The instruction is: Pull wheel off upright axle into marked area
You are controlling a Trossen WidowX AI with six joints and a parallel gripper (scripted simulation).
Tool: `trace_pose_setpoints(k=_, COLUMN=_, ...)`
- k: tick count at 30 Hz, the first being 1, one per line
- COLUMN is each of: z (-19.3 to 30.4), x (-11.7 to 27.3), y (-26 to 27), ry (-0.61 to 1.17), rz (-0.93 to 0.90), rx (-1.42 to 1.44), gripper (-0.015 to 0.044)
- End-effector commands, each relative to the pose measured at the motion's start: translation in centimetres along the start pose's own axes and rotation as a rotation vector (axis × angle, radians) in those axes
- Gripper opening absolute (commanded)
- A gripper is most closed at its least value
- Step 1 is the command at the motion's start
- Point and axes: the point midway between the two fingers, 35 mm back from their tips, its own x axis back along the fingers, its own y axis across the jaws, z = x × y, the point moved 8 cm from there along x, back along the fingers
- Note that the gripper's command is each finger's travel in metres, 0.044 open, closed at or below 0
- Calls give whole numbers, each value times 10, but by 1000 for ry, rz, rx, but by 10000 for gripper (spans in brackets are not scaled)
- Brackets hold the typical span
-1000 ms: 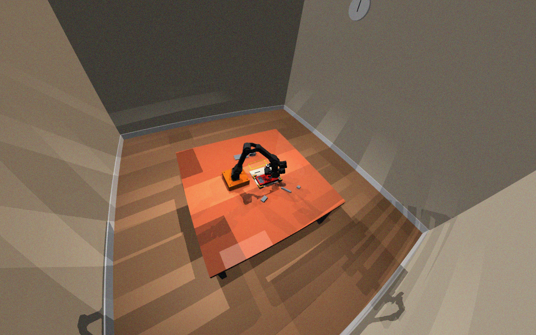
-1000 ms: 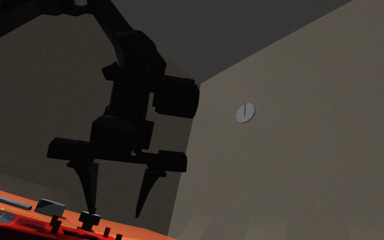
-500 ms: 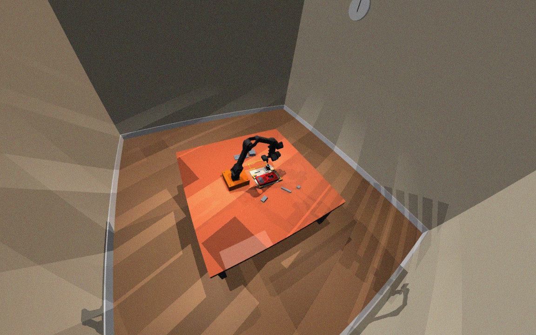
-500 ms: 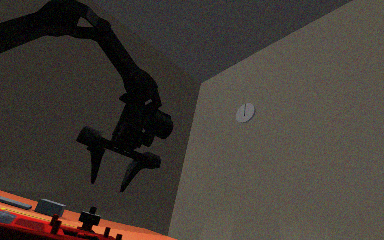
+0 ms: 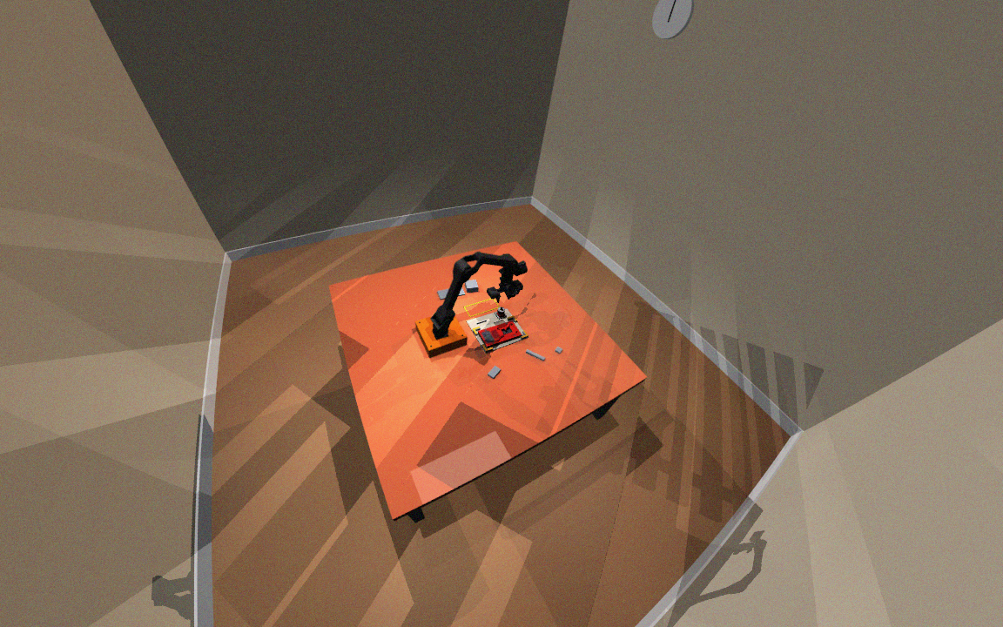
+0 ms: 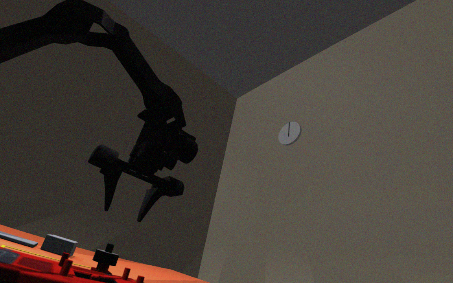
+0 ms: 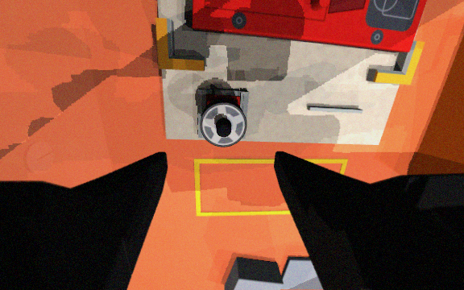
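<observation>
An orange table spreads beneath everything, with the black arm rooted toward ten o'clock of its centre in the top view and arching over it. The gripper hangs above, its fingers well apart though short of their widest, holding nothing. A pale board carries a red panel. In the wrist view, the yellow-outlined area lies at five o'clock from the wheel; from above, a grey block sits at its eleven o'clock. The wheel is on its upright axle, clear of the fingers, at twelve o'clock from their midpoint in the wrist view.
</observation>
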Motion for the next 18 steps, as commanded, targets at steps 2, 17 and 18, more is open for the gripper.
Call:
trace_pose_setpoints(k=2, z=0, x=-9, y=-2, ry=-6, rz=9, rx=-6, gripper=300)
trace_pose_setpoints(k=17, z=1, x=-76, y=-3, ry=-6, rz=9, rx=-6, gripper=300)
trace_pose_setpoints(k=18, z=1, x=-76, y=-3, ry=-6, rz=9, rx=-6, gripper=300)
